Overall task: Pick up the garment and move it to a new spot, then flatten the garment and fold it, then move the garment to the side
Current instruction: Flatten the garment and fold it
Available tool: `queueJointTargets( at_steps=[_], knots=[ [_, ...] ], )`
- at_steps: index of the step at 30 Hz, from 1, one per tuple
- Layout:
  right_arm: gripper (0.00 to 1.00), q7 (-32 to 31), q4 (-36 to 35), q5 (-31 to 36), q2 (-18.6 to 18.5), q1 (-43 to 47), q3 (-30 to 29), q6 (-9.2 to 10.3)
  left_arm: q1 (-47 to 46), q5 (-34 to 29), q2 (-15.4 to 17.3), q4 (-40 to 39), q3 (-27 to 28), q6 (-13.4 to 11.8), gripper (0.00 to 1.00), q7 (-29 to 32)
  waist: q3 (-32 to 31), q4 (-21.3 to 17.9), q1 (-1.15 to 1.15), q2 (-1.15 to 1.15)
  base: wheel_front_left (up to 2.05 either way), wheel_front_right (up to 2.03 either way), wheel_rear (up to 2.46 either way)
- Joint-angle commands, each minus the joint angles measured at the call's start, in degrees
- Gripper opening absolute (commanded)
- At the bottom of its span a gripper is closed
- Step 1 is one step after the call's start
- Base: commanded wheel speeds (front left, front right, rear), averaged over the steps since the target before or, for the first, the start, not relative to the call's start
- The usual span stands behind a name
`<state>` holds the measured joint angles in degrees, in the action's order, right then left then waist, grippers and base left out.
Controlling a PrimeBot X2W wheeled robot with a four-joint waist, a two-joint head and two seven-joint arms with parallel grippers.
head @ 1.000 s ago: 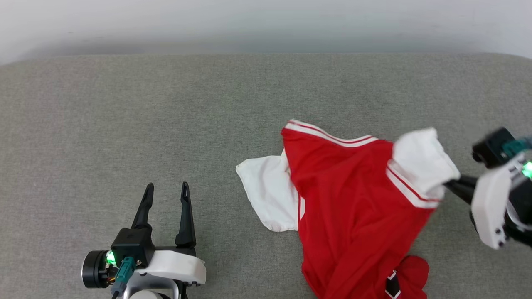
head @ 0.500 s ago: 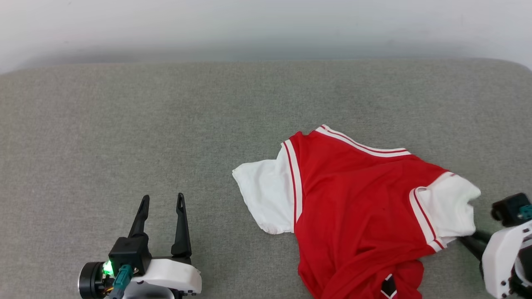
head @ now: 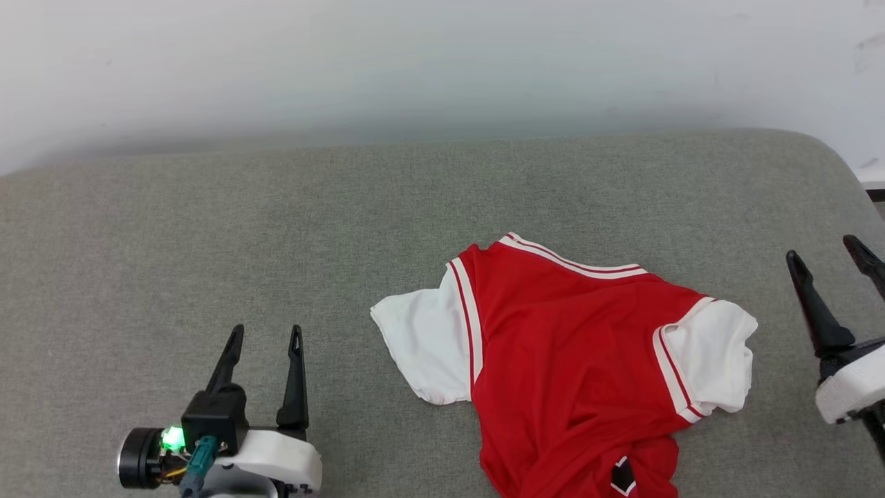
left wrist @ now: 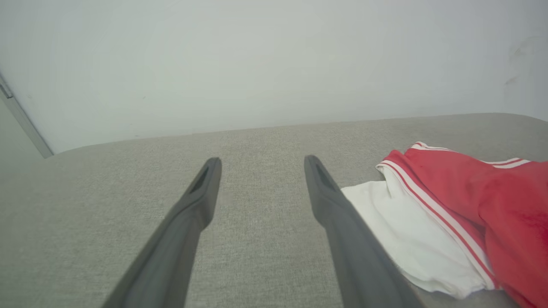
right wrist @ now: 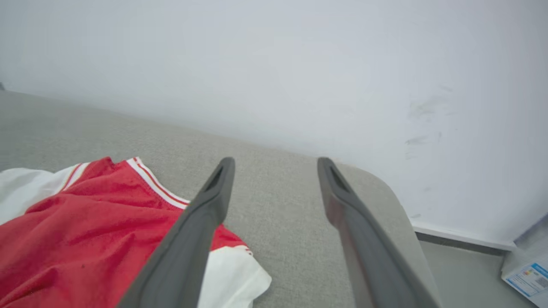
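The garment (head: pixel 574 353), a red jersey T-shirt with white red-striped sleeves, lies on the grey cushioned surface (head: pixel 276 228), right of centre, its lower part bunched at the bottom edge with a bit of black print showing. My right gripper (head: pixel 826 252) stands open at the far right, apart from the right sleeve, nothing between its fingers. My left gripper (head: pixel 266 332) is open at the lower left, well clear of the left sleeve. The left wrist view shows the garment (left wrist: pixel 449 214) right of the left gripper (left wrist: pixel 261 160). In the right wrist view the garment (right wrist: pixel 85 239) lies left of the right gripper (right wrist: pixel 276 161).
A pale wall (head: pixel 415 62) runs behind the grey surface. The surface's rounded right corner (right wrist: pixel 385 184) drops to a floor where a pale box with a blue-and-white label stands. Bare grey surface stretches left of and behind the garment.
My right gripper has opened and let go of the right sleeve, then drawn away to the right. The sleeve now lies rumpled. The head camera has tilted, shifting the whole picture.
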<state>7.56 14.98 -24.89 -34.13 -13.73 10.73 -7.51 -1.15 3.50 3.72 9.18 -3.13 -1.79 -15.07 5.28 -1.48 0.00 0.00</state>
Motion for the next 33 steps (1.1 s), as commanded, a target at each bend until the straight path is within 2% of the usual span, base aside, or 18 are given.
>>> queueJointTargets(
  at_steps=[1,6,9,11,16,19,23,25,33],
  knots=[
    [1.00,1.4,-4.6,4.3,5.3,3.3,-5.0,0.05,-2.0,-0.8,0.9,0.3,0.3,0.8,1.00,-0.2,-0.7,-0.2,0.00,0.00,0.00,0.00,0.00],
    [1.00,4.7,-14.5,13.3,17.9,8.7,-13.2,0.04,-6.7,-2.6,3.5,1.1,-0.3,2.8,1.00,-0.2,-1.0,-0.3,0.00,0.00,0.00,0.00,0.00],
    [1.00,6.0,-17.8,16.3,23.8,11.1,-13.8,0.05,-10.6,-3.6,5.3,2.3,-1.4,4.3,1.00,-0.2,-0.9,-0.4,0.00,0.00,0.00,0.00,0.00],
    [1.00,6.5,-18.7,17.3,26.2,12.5,-13.5,0.05,-13.5,-4.3,6.6,3.6,-2.3,5.3,1.00,-0.1,-0.8,-0.5,0.00,0.00,0.00,0.00,0.00],
    [1.00,7.2,-18.6,17.7,28.3,14.3,-11.7,0.05,-21.3,-4.9,8.8,6.6,-4.7,7.4,1.00,0.2,-0.4,-0.7,0.00,0.00,0.00,0.00,0.00],
    [1.00,7.5,-18.8,17.9,29.2,14.8,-11.7,0.04,-28.3,-4.8,10.6,9.1,-7.5,8.5,1.00,3.5,0.3,-1.0,0.00,0.00,0.00,0.00,0.00],
    [1.00,7.6,-19.2,18.1,30.1,15.2,-10.8,0.04,-36.9,-2.0,12.6,12.3,-14.1,9.1,1.00,11.7,1.8,-1.7,0.00,0.00,0.00,0.00,0.00],
    [1.00,7.6,-19.3,18.4,30.3,14.9,-10.4,0.05,-41.2,2.1,14.1,13.4,-19.5,9.1,1.00,16.7,2.6,-2.1,0.00,0.00,0.00,0.00,0.00],
    [1.00,7.6,-19.9,19.2,31.0,12.8,-9.2,0.04,-54.5,25.2,21.3,14.5,-42.5,9.1,1.00,40.6,6.5,-3.8,0.00,0.00,0.00,0.00,0.00]
  ],
)
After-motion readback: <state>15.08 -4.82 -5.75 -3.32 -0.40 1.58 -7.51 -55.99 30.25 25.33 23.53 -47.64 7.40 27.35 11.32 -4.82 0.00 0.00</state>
